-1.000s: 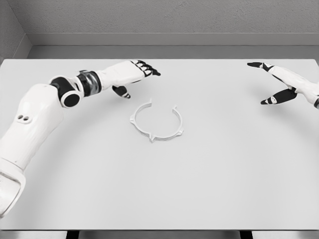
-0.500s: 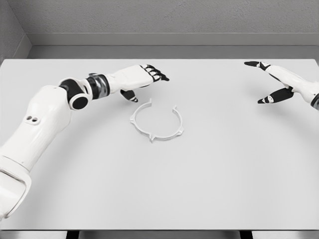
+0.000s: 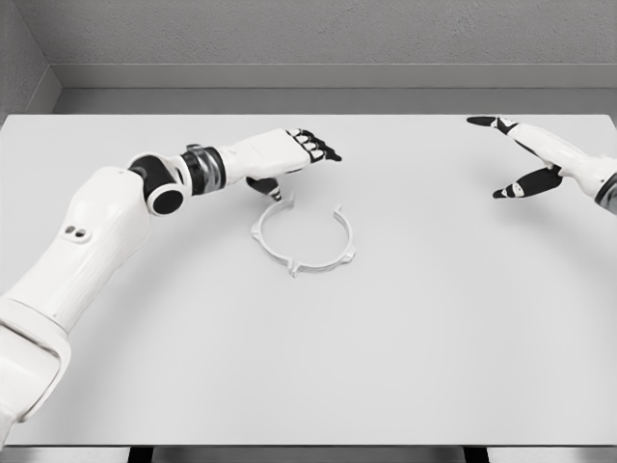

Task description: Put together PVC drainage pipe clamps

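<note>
Grey textured wall at the back, white table [image 3: 434, 338] filling most of the head view, dark floor strip along the bottom edge.

Head view: white pipe clamp ring [image 3: 303, 239] lies flat on the table, a bit left of centre. It is an open ring with a gap at its far side and small tabs sticking out at the near edge and at the right. Nothing inside it, nothing holding it.

Left arm comes in from the lower left, elbow bent, forearm reaching right across the table. Left hand [image 3: 289, 154] sits just behind the clamp's far-left end, palm down, dark-tipped fingers [image 3: 323, 149] stretched out to the right, released, grasping nothing. Thumb [image 3: 265, 186] points down toward the ring's upper-left tip; contact cannot be told from this angle.

Right hand [image 3: 540, 159] shows at the right edge, well apart from the clamp, over the far right part of the table. Its fingers are spread wide, one pointing left at the top, another lower down, released and empty.
</note>
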`<state>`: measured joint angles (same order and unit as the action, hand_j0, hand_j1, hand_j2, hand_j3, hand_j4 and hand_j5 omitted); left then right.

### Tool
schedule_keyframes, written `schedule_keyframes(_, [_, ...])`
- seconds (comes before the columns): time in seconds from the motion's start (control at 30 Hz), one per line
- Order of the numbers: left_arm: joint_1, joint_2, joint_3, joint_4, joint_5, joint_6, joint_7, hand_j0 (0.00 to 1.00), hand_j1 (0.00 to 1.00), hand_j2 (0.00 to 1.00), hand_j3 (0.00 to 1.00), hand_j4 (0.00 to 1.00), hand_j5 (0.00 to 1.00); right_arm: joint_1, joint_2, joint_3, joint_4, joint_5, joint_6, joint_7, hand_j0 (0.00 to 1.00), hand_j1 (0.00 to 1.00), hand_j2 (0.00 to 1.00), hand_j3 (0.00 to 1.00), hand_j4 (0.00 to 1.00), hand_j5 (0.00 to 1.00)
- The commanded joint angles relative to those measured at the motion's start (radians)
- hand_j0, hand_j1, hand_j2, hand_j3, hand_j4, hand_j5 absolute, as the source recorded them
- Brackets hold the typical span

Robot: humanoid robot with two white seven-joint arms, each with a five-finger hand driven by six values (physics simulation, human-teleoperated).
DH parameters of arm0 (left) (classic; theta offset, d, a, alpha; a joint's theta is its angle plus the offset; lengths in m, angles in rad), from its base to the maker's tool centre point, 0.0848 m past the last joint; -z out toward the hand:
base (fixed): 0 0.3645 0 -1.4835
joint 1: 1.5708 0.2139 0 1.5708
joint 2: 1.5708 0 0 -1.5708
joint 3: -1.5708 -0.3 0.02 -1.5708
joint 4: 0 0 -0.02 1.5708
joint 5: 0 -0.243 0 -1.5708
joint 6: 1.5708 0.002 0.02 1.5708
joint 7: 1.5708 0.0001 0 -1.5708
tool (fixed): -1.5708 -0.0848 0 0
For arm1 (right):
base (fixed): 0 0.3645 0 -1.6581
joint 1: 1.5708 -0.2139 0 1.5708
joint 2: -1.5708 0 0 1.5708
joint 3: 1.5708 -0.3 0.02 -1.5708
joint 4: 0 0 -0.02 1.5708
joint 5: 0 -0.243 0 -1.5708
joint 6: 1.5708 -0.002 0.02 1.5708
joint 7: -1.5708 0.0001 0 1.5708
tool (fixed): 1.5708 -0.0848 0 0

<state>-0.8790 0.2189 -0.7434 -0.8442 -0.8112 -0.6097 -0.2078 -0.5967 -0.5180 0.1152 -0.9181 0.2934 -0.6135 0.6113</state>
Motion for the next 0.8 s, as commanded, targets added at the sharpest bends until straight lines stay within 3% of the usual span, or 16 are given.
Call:
schedule_keyframes(0.0, [0.0, -0.004, -0.002, 0.0, 0.0, -0.001, -0.002, 1.0, 1.0, 1.0, 1.0, 1.0, 1.0, 0.0, 0.0, 0.0, -0.001, -0.008, 0.003, 0.0, 1.0, 1.0, 1.0, 1.0, 1.0, 1.0])
schedule_keyframes(0.77, [-0.031, -0.018, -0.033, 0.0, 0.001, -0.001, -0.001, 1.0, 1.0, 1.0, 1.0, 1.0, 1.0, 0.0, 0.0, -0.002, 0.004, -0.01, 0.003, 0.0, 1.0, 1.0, 1.0, 1.0, 1.0, 1.0])
